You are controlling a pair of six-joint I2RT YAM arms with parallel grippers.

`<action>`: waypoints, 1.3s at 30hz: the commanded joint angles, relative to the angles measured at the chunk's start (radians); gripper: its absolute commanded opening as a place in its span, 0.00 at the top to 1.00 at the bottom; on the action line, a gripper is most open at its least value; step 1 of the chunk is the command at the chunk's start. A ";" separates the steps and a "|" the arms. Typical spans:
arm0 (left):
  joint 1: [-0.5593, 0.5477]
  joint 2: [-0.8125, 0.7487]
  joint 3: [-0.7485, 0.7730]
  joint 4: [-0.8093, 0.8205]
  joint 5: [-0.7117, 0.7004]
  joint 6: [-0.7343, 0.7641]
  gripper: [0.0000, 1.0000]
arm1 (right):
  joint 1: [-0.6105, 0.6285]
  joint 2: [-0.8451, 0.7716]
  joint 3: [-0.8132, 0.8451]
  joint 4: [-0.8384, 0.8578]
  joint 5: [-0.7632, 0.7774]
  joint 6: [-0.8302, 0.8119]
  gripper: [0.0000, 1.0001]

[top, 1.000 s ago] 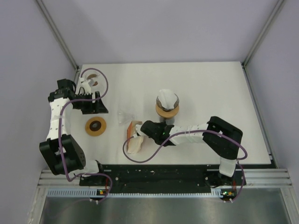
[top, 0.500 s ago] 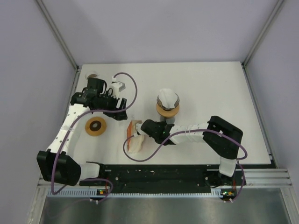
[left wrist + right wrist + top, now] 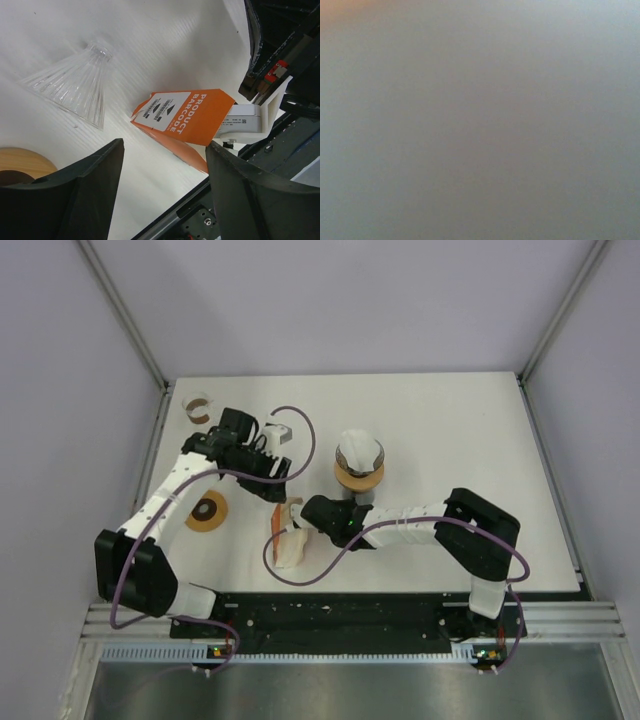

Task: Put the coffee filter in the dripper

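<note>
The dripper, a clear ribbed glass cone, lies on its side on the white table; in the top view my left arm hides it. My left gripper hovers open just beside it, nothing between its black fingers. An orange filter packet stands tilted on edge next to the cone. My right gripper is at that packet and looks shut on it. The right wrist view is a blank grey blur, blocked at close range. A single coffee filter shows apart from the packet.
A wooden ring lies left of the packet. A white coffee filter on a wooden collar over a dark cup stands at mid-table. A broken ring sits in the far left corner. The table's near rail is close.
My left arm has swung from the far left corner rightward to hover over the glass cone and packet. The right arm and packet have not moved.
</note>
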 commanded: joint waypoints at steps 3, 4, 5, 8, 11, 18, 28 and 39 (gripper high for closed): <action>-0.010 0.044 -0.006 0.028 -0.011 -0.030 0.38 | -0.010 -0.027 0.041 0.008 0.016 -0.003 1.00; -0.011 0.048 -0.009 0.028 -0.005 -0.031 0.41 | -0.010 -0.029 0.038 0.007 0.016 -0.003 1.00; -0.011 0.051 -0.013 0.022 0.001 -0.030 0.42 | -0.010 -0.030 0.038 0.007 0.014 -0.005 1.00; -0.011 0.060 -0.017 0.005 -0.011 -0.024 0.46 | -0.010 -0.032 0.031 0.007 0.016 -0.008 1.00; -0.010 0.061 -0.019 -0.003 -0.039 -0.016 0.47 | -0.012 -0.036 0.023 0.007 0.017 -0.008 1.00; -0.010 0.027 -0.040 0.003 -0.083 0.009 0.48 | -0.038 -0.052 0.005 0.013 0.021 -0.005 1.00; -0.010 0.008 -0.057 0.017 -0.108 0.028 0.51 | -0.050 -0.078 -0.018 0.017 0.037 -0.003 1.00; -0.010 -0.010 -0.051 0.048 -0.135 0.030 0.57 | -0.051 -0.148 -0.048 0.022 -0.025 0.009 1.00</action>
